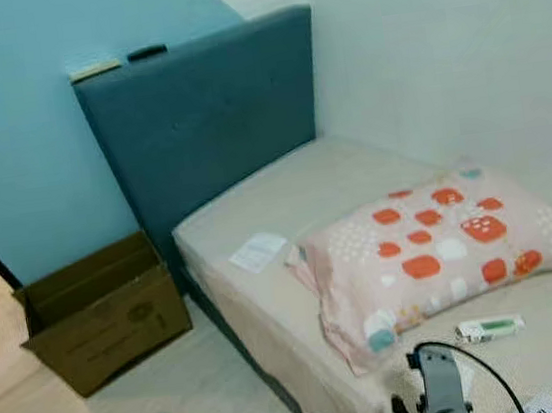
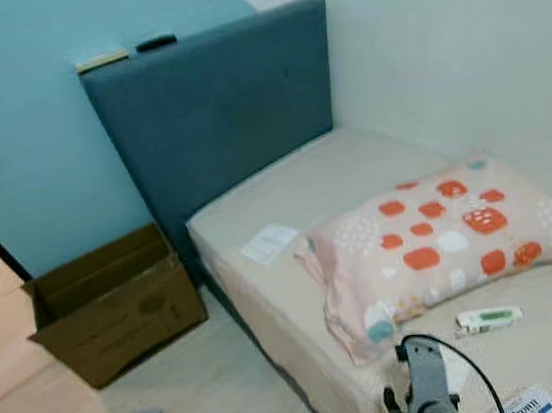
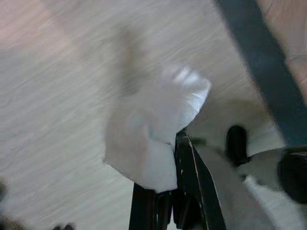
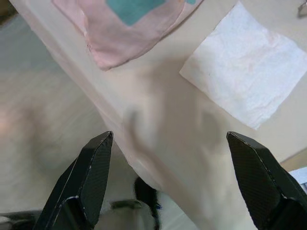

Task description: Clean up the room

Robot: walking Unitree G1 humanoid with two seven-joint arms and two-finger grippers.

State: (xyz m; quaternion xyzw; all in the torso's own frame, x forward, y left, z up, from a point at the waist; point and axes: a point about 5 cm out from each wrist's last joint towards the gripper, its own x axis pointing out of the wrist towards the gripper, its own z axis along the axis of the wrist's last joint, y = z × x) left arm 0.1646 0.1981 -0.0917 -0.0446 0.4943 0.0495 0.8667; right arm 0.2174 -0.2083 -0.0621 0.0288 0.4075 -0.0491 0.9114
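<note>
My left gripper (image 3: 165,165) hangs low over the pale wood floor (image 3: 53,96), shut on a crumpled white tissue (image 3: 148,120). My right gripper (image 4: 168,139) is open above the near edge of the beige bed (image 1: 298,304). A flat white tissue (image 4: 244,81) lies on the mattress just beyond it, next to a corner of the pink pillow (image 4: 129,28). Another white paper (image 1: 258,251) lies on the bed near the headboard. A small white and green packet (image 1: 490,328) lies in front of the spotted pillow (image 1: 432,248).
An open cardboard box (image 1: 98,314) stands on the floor left of the bed, against the blue wall. The dark blue headboard (image 1: 204,114) carries a notepad and a black object on top. A printed label (image 2: 527,405) lies at the bed's near right.
</note>
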